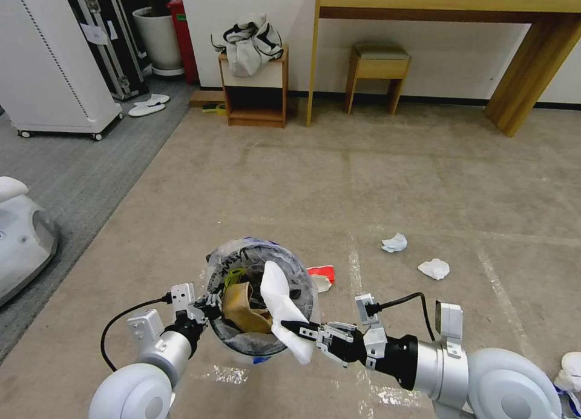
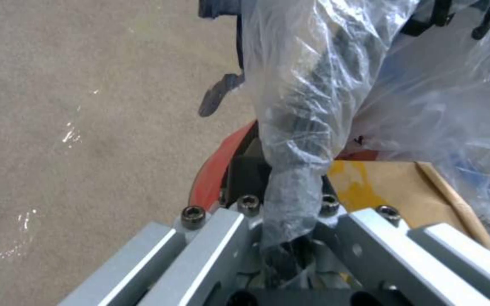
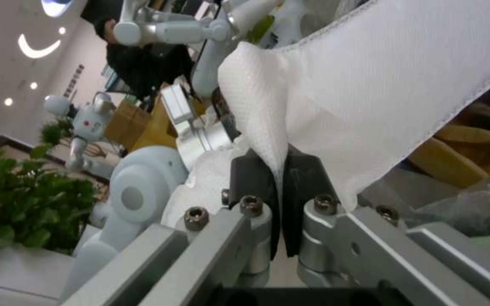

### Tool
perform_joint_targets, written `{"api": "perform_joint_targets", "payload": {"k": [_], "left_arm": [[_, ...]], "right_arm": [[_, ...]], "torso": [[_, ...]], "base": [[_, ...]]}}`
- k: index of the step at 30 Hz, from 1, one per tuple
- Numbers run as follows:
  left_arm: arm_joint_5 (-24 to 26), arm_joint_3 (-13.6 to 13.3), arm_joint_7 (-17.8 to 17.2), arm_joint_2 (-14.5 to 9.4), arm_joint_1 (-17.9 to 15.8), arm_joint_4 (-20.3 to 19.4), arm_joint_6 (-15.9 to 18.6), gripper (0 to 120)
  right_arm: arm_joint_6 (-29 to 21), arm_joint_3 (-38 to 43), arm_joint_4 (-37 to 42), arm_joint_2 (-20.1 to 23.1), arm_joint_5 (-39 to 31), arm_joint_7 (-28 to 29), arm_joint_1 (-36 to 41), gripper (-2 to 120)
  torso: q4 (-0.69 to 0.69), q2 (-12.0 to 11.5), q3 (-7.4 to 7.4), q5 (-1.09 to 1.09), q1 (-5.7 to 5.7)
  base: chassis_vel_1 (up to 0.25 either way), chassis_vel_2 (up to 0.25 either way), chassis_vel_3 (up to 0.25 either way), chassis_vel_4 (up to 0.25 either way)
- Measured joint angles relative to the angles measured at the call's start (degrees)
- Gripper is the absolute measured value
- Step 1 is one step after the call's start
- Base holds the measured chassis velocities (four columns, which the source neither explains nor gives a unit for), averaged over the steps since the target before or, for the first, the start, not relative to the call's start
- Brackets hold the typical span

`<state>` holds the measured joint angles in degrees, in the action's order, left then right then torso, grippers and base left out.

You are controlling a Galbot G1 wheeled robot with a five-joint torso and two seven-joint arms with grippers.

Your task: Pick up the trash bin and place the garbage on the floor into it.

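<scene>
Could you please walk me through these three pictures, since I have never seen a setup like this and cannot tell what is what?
This is a wheeled robot with two arms. The big picture comes from a camera on its head, looking down at a beige carpeted floor. The other two come from cameras on each wrist, looking along the fingers.

The left hand is shut on the rim of a small dark grey trash bin lined with a clear plastic bag; the left wrist view shows the bag's plastic bunched between the fingers. A crumpled brown paper bag already lies inside.

The right hand pinches a soft white sheet over the bin's mouth.

On the carpet lie two crumpled white tissues and a red-and-white wrapper beside the bin.
</scene>
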<state>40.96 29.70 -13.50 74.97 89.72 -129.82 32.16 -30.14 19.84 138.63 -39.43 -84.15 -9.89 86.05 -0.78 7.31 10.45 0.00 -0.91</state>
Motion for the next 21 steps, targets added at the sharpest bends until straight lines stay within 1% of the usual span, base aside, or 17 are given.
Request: {"api": "perform_joint_targets", "payload": {"k": [9, 12, 15, 21], "left_arm": [[-1.03, -0.13, 0.16, 0.95, -0.17, 0.62, -0.14, 2], [-1.19, -0.25, 0.22, 1.13, -0.02, 0.49, -0.17, 2], [-1.44, -0.30, 0.57, 1.30, 0.67, -0.56, -0.20, 2], [-2.29, -0.23, 1.09, 1.31, 0.91, -0.41, -0.50, 2]], "right_arm": [[-0.01, 0.75, 1.30, 0.94, 0.38, -0.51, 0.53, 1], [-0.02, 0.46, 1.15, 0.89, 0.84, -0.62, 0.67, 1], [-0.02, -0.36, 0.23, 0.41, 1.40, -0.75, 0.73, 1], [-0.02, -1.57, 0.79, 0.01, 0.88, -0.49, -0.09, 1]], "torso": [[0.00, 0.00, 0.00, 0.00, 0.00], [0.00, 0.00, 0.00, -0.01, 0.00], [0.00, 0.00, 0.00, 0.00, 0.00], [0.00, 0.00, 0.00, 0.00, 0.00]], "base": [[0.000, 0.000, 0.000, 0.000], [0.000, 0.000, 0.000, 0.000], [0.000, 0.000, 0.000, 0.000], [0.000, 0.000, 0.000, 0.000]]}}
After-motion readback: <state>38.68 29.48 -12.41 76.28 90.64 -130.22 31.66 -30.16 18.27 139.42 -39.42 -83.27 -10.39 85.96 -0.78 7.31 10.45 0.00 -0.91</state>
